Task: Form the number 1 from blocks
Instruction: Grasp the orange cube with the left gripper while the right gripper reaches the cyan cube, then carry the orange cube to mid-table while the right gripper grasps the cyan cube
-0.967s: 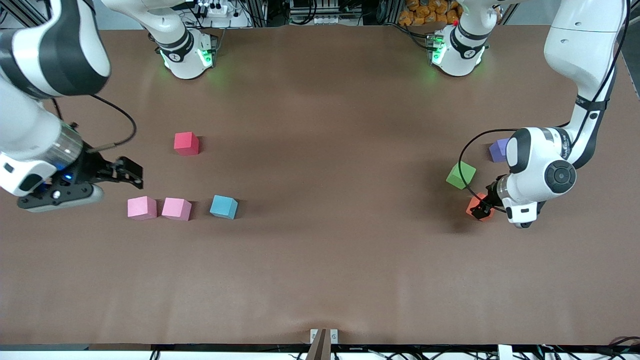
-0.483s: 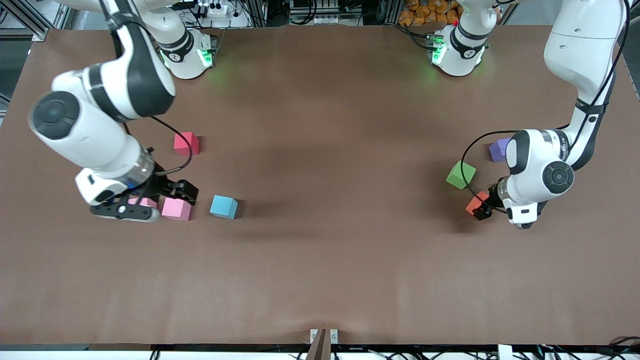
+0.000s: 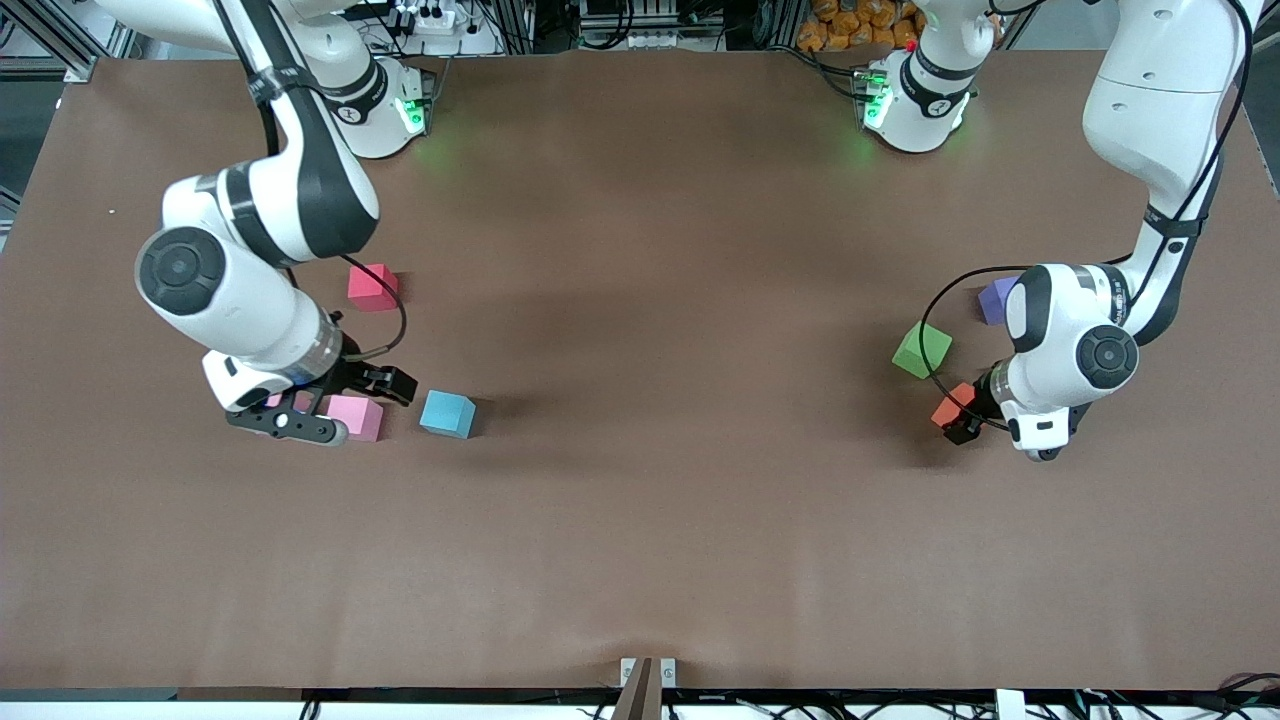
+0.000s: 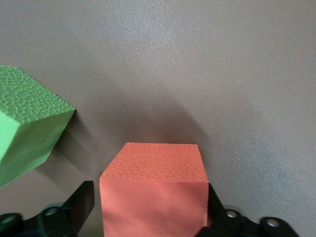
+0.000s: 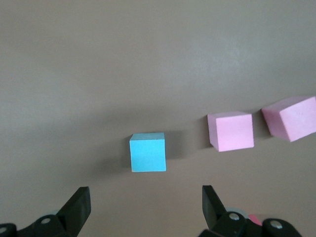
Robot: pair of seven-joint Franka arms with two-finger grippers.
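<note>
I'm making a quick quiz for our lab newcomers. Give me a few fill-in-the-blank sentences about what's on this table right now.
1. The matte orange cube sits between the fingers of the ___ gripper.
2. The cube lying closest to the orange one is coloured ___.
3. Beside the light blue matte cube lie ___ pink matte cubes.
4. The right gripper, high over the pink cubes, has its fingers ___.

Missing words: left; green; two; open
</note>
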